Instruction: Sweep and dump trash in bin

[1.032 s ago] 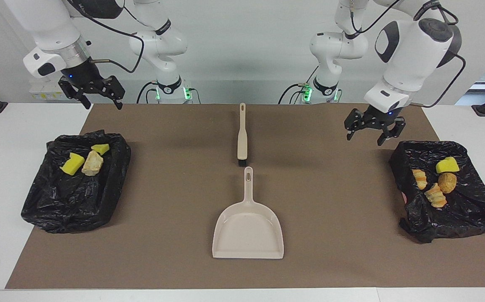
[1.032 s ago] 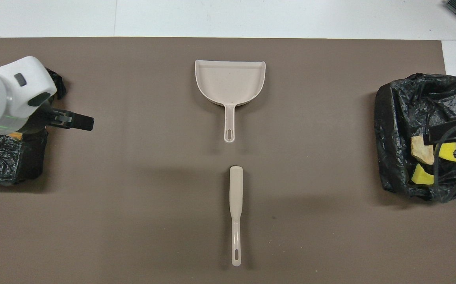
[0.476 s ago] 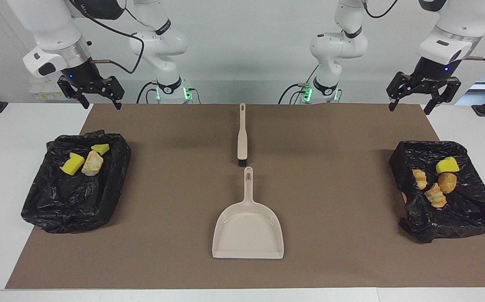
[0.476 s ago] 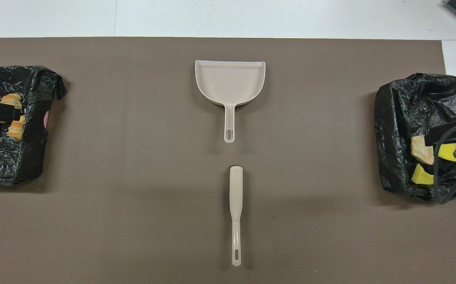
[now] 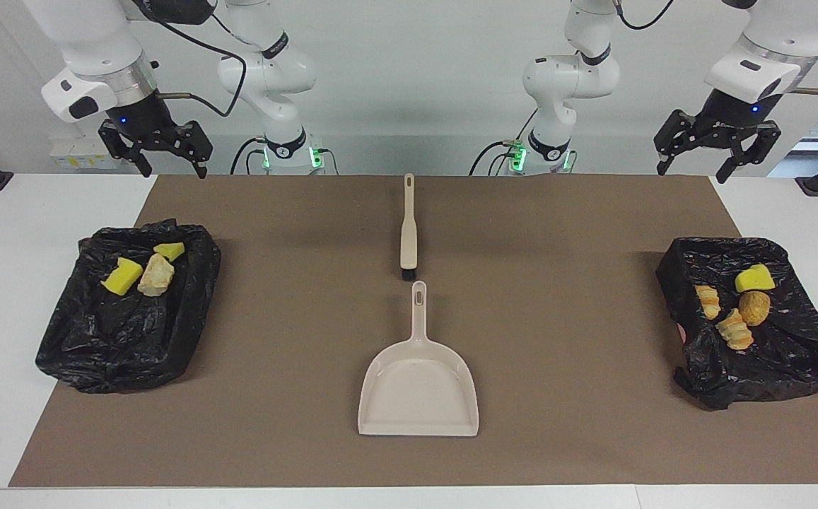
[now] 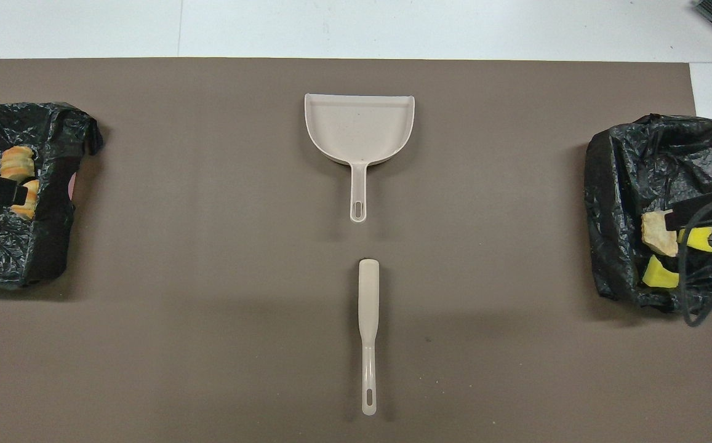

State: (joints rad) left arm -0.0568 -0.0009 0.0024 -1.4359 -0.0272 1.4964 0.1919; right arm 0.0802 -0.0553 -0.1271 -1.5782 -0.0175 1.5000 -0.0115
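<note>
Trash (image 5: 141, 274) already lying in two black-lined bins (image 5: 83, 353): three scraps at the right arm's end, four (image 5: 734, 307) at the left arm's end. Beige dustpan (image 5: 418, 389) and hand brush (image 5: 408, 233) in line mid-mat, nothing in the pan. Left gripper (image 5: 717, 150) and right gripper (image 5: 155, 150) raised near the table's robot edge, fingers spread wide, holding nothing. Likely risk: a low pass snagging the loose liner and tipping scraps out.

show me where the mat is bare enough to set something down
Two wide bare stretches of mat: between each bin and the dustpan and brush in the middle. Both bins are crowded with scraps.
</note>
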